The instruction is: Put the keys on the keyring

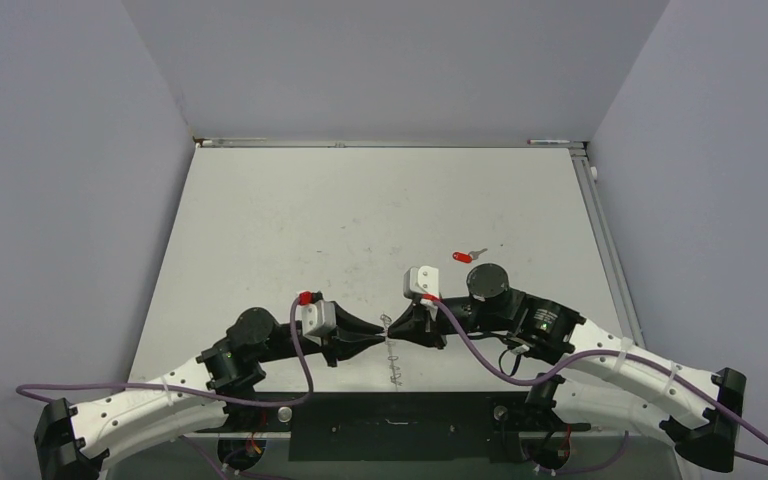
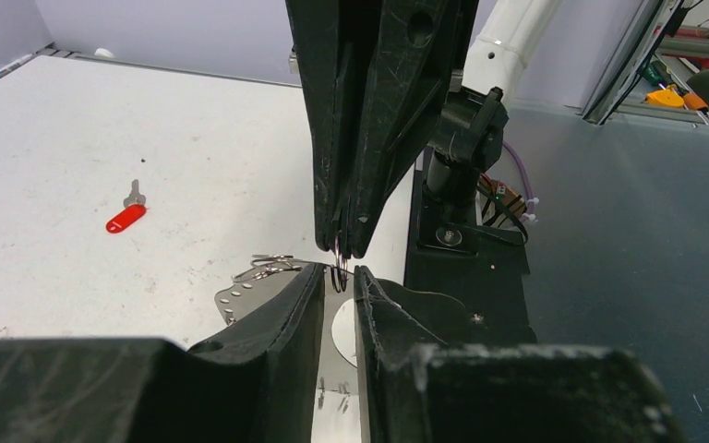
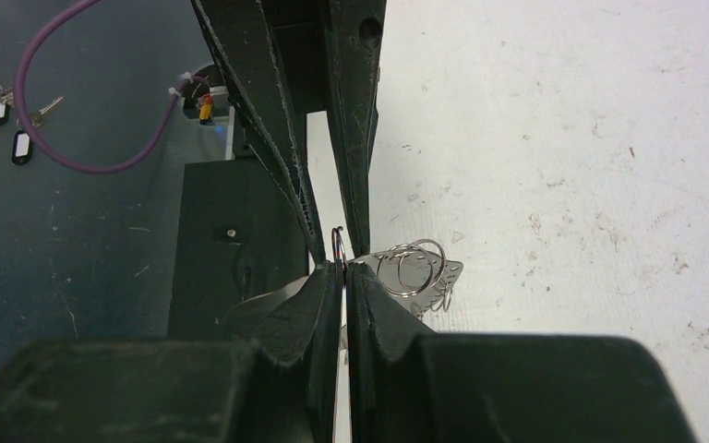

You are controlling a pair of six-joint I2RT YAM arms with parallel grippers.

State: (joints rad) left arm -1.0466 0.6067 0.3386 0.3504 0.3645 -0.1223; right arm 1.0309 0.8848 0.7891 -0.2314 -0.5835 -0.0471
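The keyring (image 3: 412, 267) is a bunch of thin silvery rings beside a holed metal tab (image 2: 238, 295), hanging between both grippers near the table's front edge (image 1: 391, 345). My right gripper (image 3: 343, 269) is shut on one small dark ring (image 3: 338, 245) of it, seen edge-on. My left gripper (image 2: 339, 275) faces it tip to tip. Its fingers (image 2: 288, 305) stand narrowly apart on either side of that ring, with slim gaps showing. The key (image 1: 463, 257), red-headed with a short silvery blade, lies alone on the table (image 2: 126, 218), behind the right wrist.
The arms' black base plate (image 3: 231, 249) lies just below the grippers at the table's near edge. Purple cables (image 3: 83, 148) loop beside it. Tagged keys (image 3: 9, 120) lie on the dark floor off the table. A pen (image 1: 550, 142) lies along the back edge.
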